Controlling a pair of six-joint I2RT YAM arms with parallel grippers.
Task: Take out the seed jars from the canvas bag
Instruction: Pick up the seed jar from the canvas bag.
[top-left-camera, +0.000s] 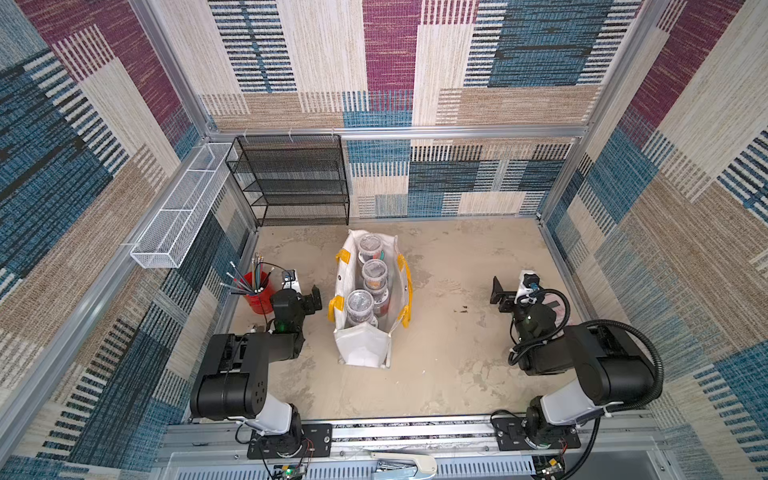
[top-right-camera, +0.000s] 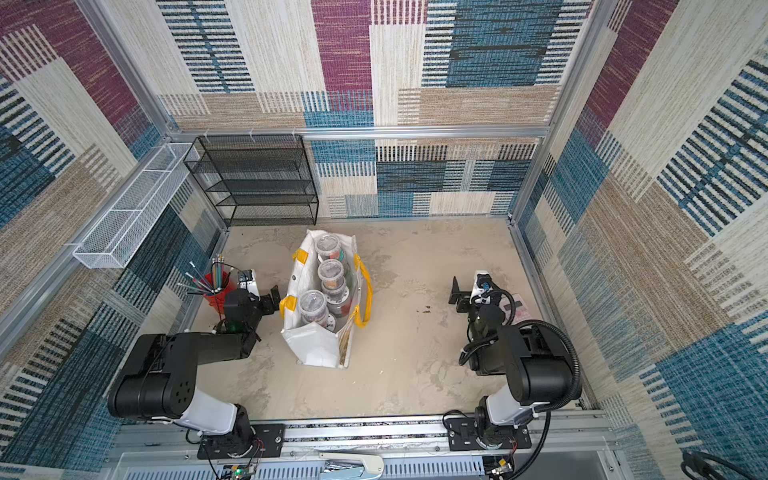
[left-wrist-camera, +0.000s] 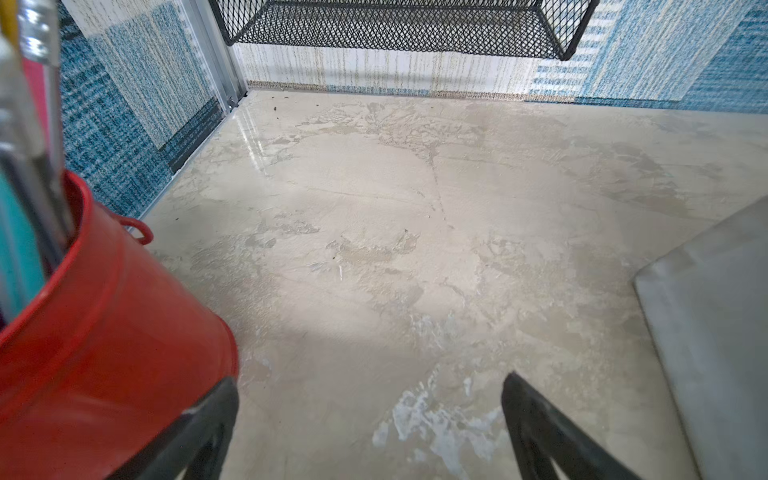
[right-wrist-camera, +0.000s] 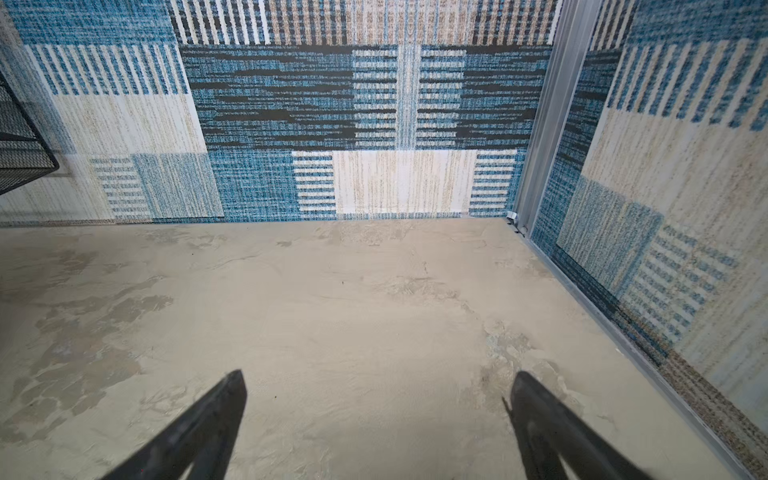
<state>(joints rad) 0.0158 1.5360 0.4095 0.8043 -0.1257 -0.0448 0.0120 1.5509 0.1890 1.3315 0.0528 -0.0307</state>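
Seed jars (top-left-camera: 360, 300) in canvas bag (top-left-camera: 362, 350), labels unreadable

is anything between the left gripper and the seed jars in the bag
Only the canvas bag: its side wall stands between the left gripper and the seed jars; the mouth is open above them.

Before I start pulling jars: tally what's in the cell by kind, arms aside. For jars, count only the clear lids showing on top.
canvas bag: 1
clear-lidded tubs showing on top: 3
red cup of pencils: 1
black mesh shelf: 1
white wire basket: 1
Total: 7
More lie beneath them in the bag, too hidden to count.
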